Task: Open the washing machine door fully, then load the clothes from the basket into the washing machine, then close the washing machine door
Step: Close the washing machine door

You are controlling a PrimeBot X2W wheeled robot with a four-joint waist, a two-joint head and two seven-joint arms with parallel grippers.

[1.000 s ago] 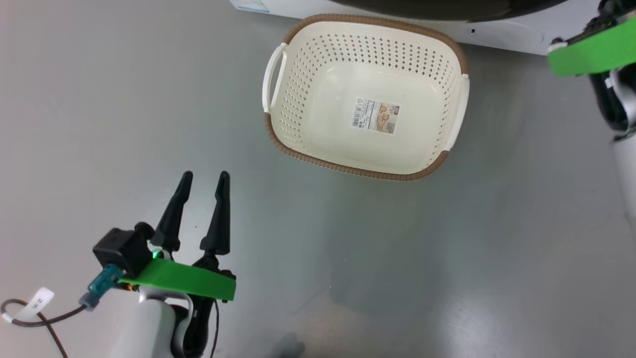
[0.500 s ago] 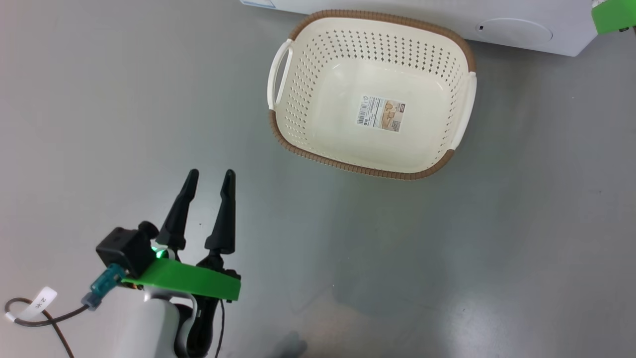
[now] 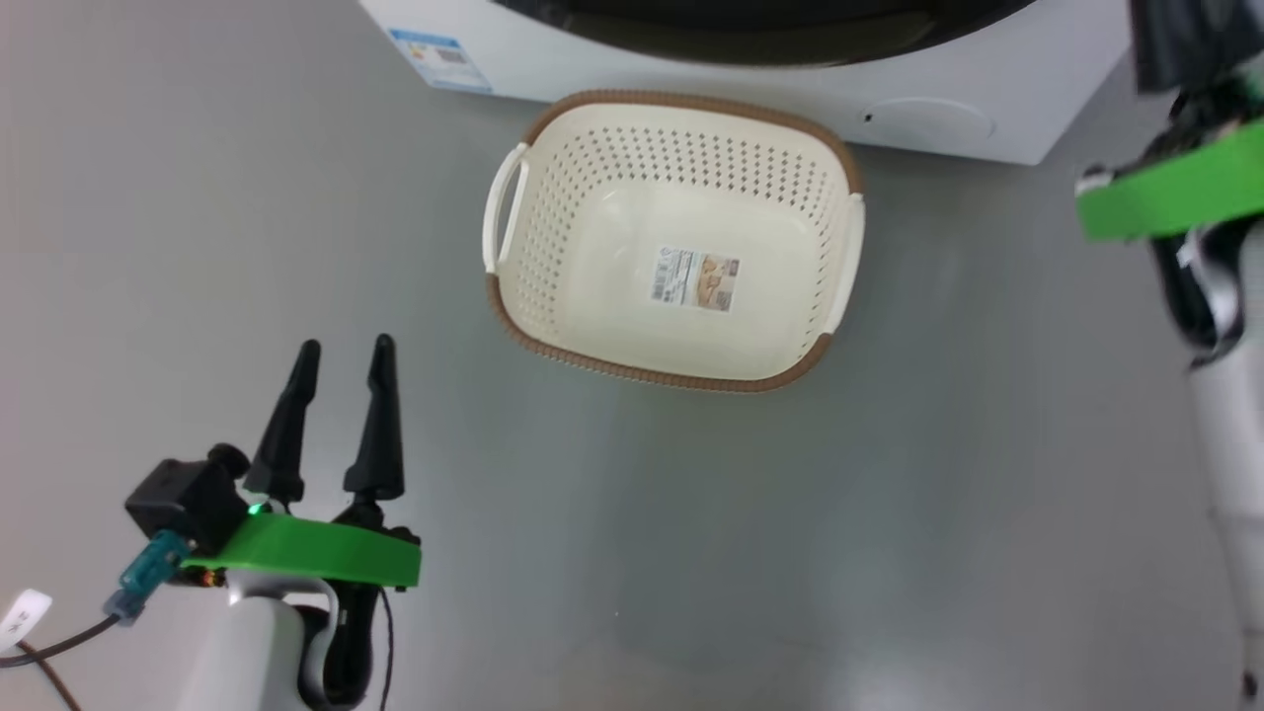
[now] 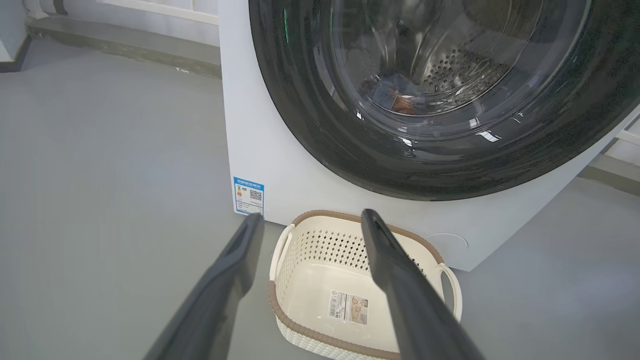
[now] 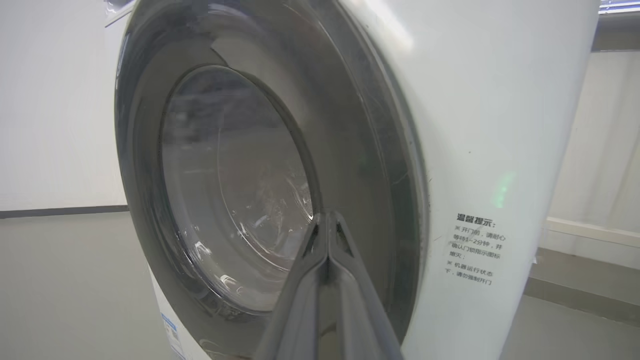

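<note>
The washing machine (image 4: 280,165) stands white and boxy, and its round black door (image 4: 310,100) lies flush against the front. Through the glass a bit of blue and orange-brown clothes (image 4: 395,97) shows inside the steel drum. The cream basket (image 3: 671,365) with its brown rim sits on the floor just before the machine, holding nothing but its label. My left gripper (image 3: 345,346) hovers open at the lower left, well short of the basket; in the left wrist view it (image 4: 312,216) points toward the basket (image 4: 300,330). My right gripper (image 5: 327,216) is shut with nothing in it, its tip close before the door (image 5: 230,190).
Grey floor (image 3: 889,553) spreads around the basket and in front of the machine. A blue sticker (image 3: 434,54) marks the machine's lower corner. My right arm's green plate (image 3: 1175,193) shows at the right edge. A low kerb (image 4: 125,47) runs along the wall behind.
The whole head picture has shifted, so the camera has moved; more of the machine's front and black door shows. The left gripper stays open and the basket holds its place by the machine.
</note>
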